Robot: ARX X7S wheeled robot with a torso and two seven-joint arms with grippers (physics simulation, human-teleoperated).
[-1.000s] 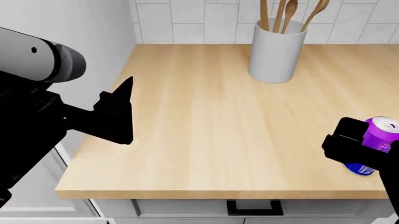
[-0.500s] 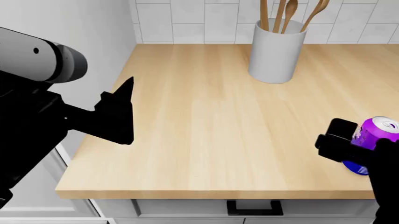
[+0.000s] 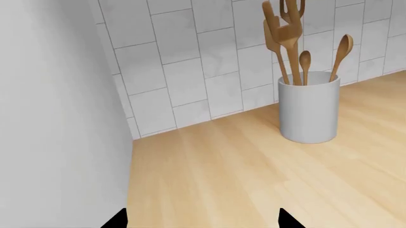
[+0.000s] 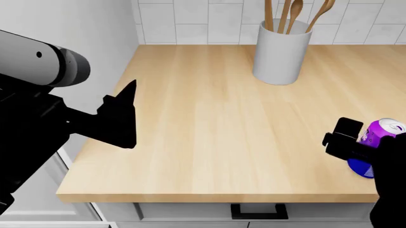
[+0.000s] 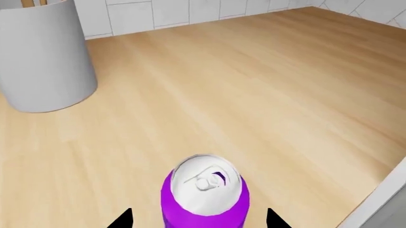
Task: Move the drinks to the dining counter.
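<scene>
Right tool [image 4: 366, 145] has one purple can [image 5: 204, 192] between its open fingers, near the table [image 4: 209, 137] front-right edge. Left tool [image 3: 199, 219] spread wide, empty. One white crock [image 4: 281, 51], far side.

Black arms, black left forearm [image 4: 38, 64], black grippers

Over the last second the right gripper [image 4: 362, 145] has shifted slightly around the purple can [image 4: 381, 133], exposing more of the can's blue lower part.
</scene>
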